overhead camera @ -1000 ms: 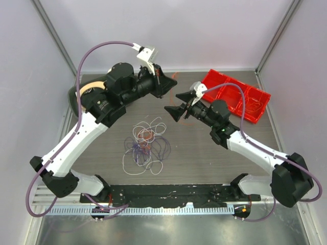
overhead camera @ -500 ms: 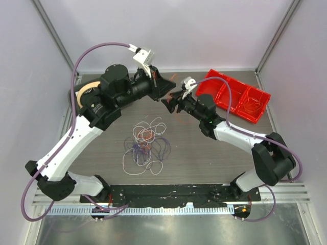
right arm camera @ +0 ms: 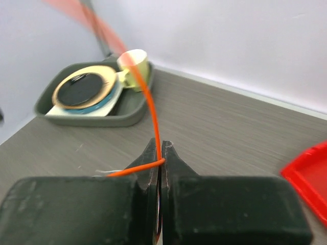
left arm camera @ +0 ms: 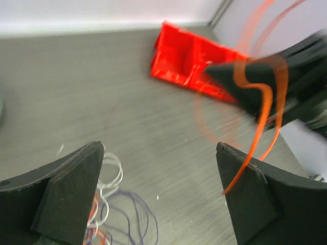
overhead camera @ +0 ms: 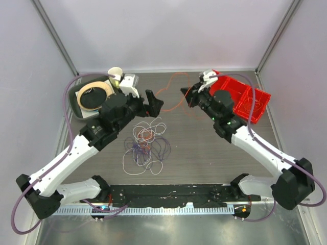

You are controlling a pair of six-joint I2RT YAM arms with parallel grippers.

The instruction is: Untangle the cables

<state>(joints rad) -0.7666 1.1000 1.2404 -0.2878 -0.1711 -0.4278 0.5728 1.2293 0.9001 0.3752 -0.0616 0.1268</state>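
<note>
Our right hand is pinched shut on one thin orange-red cable, held up off the grey wood-grain tabletop. Our left hand gapes wide, gripping nothing, near the loose tangle of white, purple and orange-red cables lying mid-tabletop.

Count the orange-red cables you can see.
3 visible: one cable pinched in the right gripper; one coil inside the tangle; one apparent loop in the red bin. The tangle may hide more.
</note>
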